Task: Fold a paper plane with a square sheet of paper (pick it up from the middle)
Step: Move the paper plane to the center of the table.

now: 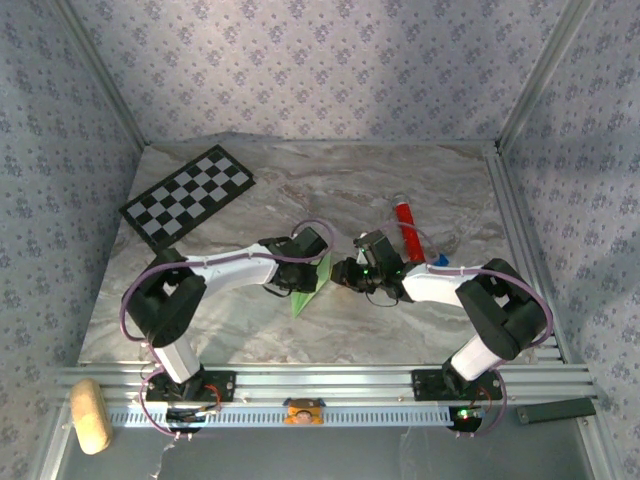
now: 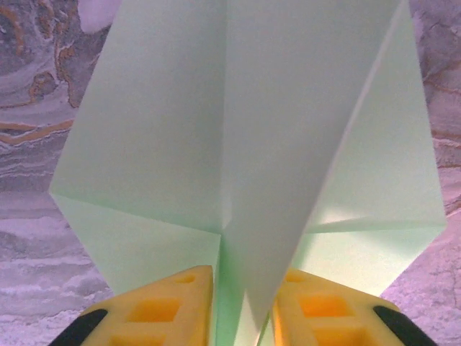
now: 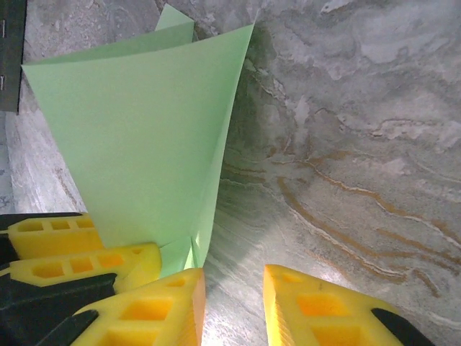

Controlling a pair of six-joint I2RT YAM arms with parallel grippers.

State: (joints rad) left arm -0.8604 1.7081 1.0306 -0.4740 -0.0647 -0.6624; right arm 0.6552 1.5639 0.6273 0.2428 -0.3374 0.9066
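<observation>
Pinches the folded light green sheet of paper [image 2: 216, 144] between the narrowly set fingers of the left gripper [image 2: 241, 288], standing it on edge near the middle of the marble table [image 3: 346, 144]. Holds the right gripper [image 3: 234, 288] partly spread, bare table between its fingers, just beside the sheet's edge. Farther back: red tube [image 1: 405, 225], checkerboard [image 1: 188, 195].
</observation>
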